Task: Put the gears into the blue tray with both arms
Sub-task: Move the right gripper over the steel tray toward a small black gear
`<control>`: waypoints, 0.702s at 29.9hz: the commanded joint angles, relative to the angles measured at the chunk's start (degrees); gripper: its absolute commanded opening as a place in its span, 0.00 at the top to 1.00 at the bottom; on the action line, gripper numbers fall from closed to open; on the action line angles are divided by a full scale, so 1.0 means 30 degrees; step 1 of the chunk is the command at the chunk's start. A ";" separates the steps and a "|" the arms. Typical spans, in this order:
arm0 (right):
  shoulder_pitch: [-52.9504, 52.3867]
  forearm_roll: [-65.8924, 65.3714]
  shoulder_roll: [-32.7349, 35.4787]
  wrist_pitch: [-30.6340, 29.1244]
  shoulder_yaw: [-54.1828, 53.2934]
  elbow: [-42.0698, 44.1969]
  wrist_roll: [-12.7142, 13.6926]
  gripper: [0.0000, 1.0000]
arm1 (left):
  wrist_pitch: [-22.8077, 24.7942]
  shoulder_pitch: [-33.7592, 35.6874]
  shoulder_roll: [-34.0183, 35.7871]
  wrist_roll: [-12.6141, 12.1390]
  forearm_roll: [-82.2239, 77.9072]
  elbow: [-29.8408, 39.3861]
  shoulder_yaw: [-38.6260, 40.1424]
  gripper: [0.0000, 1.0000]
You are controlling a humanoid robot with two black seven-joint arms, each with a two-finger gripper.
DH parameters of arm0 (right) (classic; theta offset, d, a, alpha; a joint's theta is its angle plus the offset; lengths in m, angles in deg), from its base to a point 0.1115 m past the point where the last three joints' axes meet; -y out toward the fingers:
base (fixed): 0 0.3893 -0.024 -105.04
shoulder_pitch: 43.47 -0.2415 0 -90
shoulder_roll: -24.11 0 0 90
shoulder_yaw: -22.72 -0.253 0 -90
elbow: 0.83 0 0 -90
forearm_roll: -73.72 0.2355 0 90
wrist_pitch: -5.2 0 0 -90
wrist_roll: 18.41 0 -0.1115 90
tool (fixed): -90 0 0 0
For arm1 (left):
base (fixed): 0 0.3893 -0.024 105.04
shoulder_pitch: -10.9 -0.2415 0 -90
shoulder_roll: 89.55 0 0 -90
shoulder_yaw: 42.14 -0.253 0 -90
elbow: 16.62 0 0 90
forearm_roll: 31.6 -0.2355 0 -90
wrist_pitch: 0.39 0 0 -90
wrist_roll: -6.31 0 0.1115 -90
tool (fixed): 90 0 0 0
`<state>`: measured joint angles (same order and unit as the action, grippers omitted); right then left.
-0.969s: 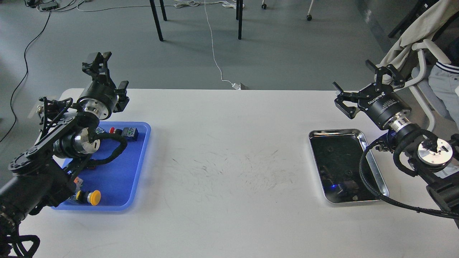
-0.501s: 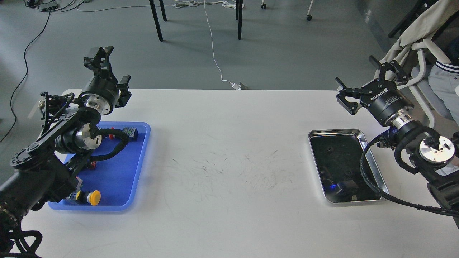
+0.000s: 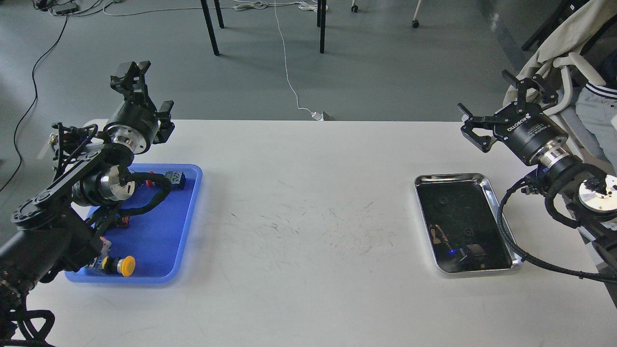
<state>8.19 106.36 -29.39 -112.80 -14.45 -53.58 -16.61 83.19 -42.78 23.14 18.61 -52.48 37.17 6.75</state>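
At 10 o'clock, left gripper (image 3: 131, 73): held up past the far table edge, pointing away; seen end-on and dark, so spread or pressed together can't be told. Nothing is seen in it.
At 2 o'clock, right gripper (image 3: 505, 102): raised beyond the far right corner, fingers clearly spread wide, nothing pinched between them.
Left arm (image 3: 91, 183): comes in from 8 o'clock, hanging over the near-left part of the blue tray.
Blue tray (image 3: 185, 221): parked at 9 o'clock on the white table (image 3: 308, 207); its left side is hidden by the arm.
In the blue tray: a yellow-capped push-button (image 3: 124, 265) near the front rim, a red-capped one (image 3: 151, 176) and a small dark block (image 3: 174, 179) near the far rim.
Steel tray (image 3: 501, 222): sits at 3 o'clock, well apart from the blue tray.
Gears (image 3: 442, 203): a few tiny dark wheels are made out on the steel tray's dark inside, hard to count. No gear can be made out in the blue tray.
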 commanded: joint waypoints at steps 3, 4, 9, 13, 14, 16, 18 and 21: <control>-0.2622 -0.1733 0.2211 0.0000 0.3652 -0.1047 0.0017 0.01 | 0.0001 0.0053 0.0144 -0.0056 -0.0013 0.0059 0.0024 0.02; -0.3238 -0.2232 0.2710 0.0000 0.4414 -0.1428 0.0017 0.01 | 0.0001 0.0024 0.0174 -0.0027 -0.0013 0.0060 0.0024 0.02; -0.8127 -0.5776 0.5786 0.0000 0.9334 -0.3742 0.0046 0.01 | -0.0057 0.0024 0.0320 0.0003 -0.0043 0.0060 -0.0005 0.02; -1.1762 -0.9667 0.6436 0.0000 1.2707 -0.3747 0.0542 0.01 | -0.0028 0.0024 0.0671 0.0003 -0.0013 0.0060 -0.0005 0.02; -1.2407 -1.1245 0.6378 0.0000 1.3293 -0.3688 0.0921 0.01 | -0.0057 0.0024 0.0701 0.0003 -0.0013 0.0060 -0.0005 0.02; -1.3289 -1.4408 0.6319 0.0000 1.3854 -0.3688 0.1887 0.01 | -0.0086 0.0024 0.0730 0.0003 -0.0014 0.0060 -0.0005 0.02; -1.3614 -1.6553 0.6289 0.0000 1.3885 -0.3688 0.2446 0.01 | -0.0087 0.0024 0.0731 0.0003 -0.0014 0.0060 -0.0005 0.02; -1.3441 -1.8112 0.5677 0.0000 1.4176 -0.3863 0.2740 0.01 | -0.0087 0.0024 0.0789 0.0003 -0.0043 0.0060 -0.0005 0.02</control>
<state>-32.24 57.14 -10.72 -112.81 27.24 -64.68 -9.56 82.94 -42.71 25.33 18.62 -52.57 37.35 6.73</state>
